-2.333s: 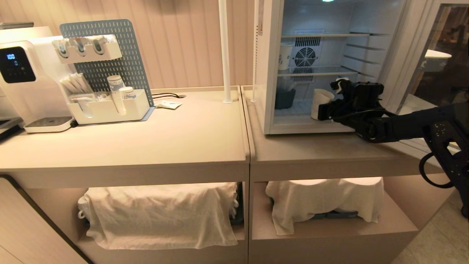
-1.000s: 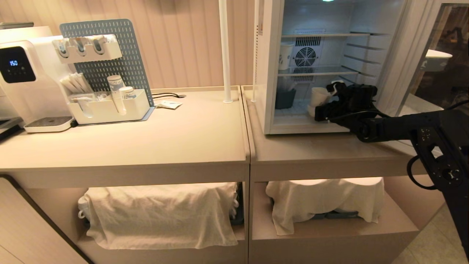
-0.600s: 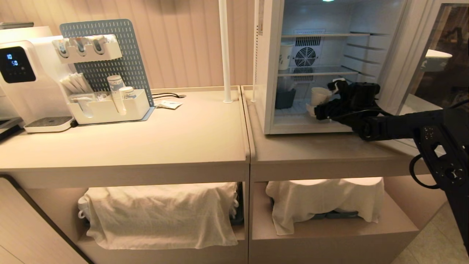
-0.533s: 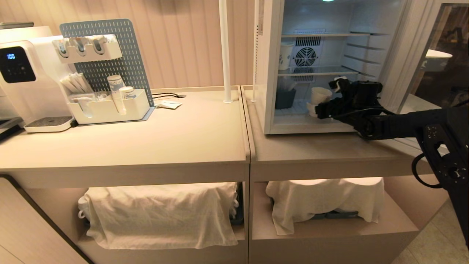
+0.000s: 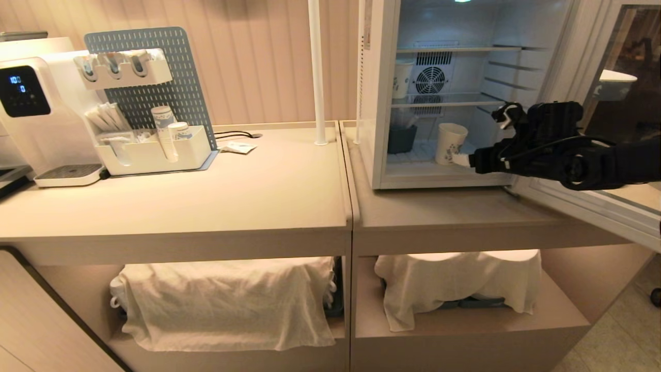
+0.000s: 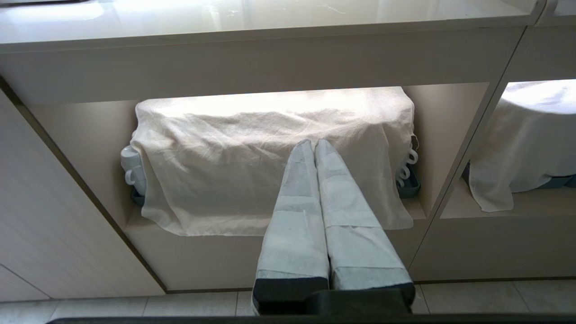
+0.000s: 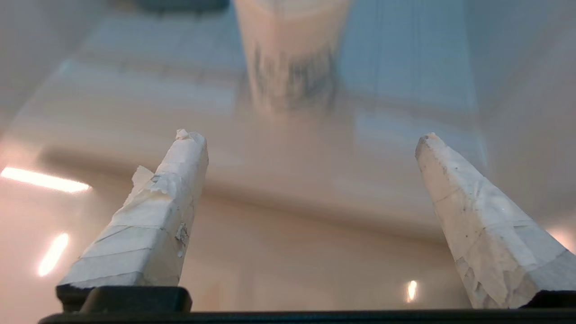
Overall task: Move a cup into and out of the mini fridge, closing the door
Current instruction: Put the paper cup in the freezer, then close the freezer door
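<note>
Beige desk (image 5: pixel 289 191) out front, mini fridge (image 5: pixel 379 103) with its door (image 5: pixel 609 206) swung open, cup (image 5: pixel 451 143) upright on its floor, right pincer (image 5: pixel 490 137) spread wide just beside it, empty, left pincer (image 6: pixel 313 146) pressed together.

The mini fridge (image 5: pixel 379 93) stands open on the counter (image 5: pixel 439 212), its door (image 5: pixel 609 103) swung out to the right. The cup (image 5: pixel 451 143) stands upright on the fridge floor. The right gripper (image 5: pixel 483 139) hangs just beside it, apart, fingers spread.
</note>
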You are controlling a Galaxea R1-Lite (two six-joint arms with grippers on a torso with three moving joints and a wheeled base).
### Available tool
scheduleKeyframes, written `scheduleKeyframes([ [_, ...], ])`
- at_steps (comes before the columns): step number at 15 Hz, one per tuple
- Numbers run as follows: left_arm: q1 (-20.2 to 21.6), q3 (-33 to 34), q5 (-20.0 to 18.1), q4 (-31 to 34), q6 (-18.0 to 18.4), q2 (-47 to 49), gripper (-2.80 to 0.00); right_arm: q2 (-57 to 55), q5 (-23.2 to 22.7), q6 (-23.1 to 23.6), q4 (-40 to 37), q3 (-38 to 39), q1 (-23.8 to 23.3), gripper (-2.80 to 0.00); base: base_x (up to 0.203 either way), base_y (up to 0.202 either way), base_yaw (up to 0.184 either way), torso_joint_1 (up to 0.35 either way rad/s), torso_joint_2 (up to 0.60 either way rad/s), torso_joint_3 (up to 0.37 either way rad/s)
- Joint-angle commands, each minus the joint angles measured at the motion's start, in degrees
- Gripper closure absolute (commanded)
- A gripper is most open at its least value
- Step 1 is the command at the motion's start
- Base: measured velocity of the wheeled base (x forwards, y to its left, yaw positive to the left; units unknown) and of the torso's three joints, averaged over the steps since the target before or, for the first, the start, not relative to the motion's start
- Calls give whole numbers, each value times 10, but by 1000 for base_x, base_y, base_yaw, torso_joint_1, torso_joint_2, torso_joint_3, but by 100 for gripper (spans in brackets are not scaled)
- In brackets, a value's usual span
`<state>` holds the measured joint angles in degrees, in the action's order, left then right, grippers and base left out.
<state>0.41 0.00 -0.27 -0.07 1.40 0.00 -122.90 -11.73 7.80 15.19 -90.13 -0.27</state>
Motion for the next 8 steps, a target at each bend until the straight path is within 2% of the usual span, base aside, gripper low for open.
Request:
scheduleKeyframes([
  [1, 0, 0, 0, 0, 0, 0, 0, 87, -10, 0, -23, 56, -4, -280, 0, 0, 0, 0, 0, 0],
  [2, 0, 0, 0, 0, 0, 0, 0, 108, -20, 1, -37, 68, -4, -280, 0, 0, 0, 0, 0, 0],
  [3, 0, 0, 0, 0, 0, 0, 0, 130, -28, 0, -48, 79, -4, 0, 0, 0, 0, 0, 0, 0],
  [6, 0, 0, 0, -1, 0, 0, 0, 209, -61, -1, -106, 111, -4, 0, 0, 0, 0, 0, 0, 0],
  [8, 0, 0, 0, 0, 0, -1, 0, 276, -58, -2, -196, 130, -4, 0, 0, 0, 0, 0, 0, 0],
])
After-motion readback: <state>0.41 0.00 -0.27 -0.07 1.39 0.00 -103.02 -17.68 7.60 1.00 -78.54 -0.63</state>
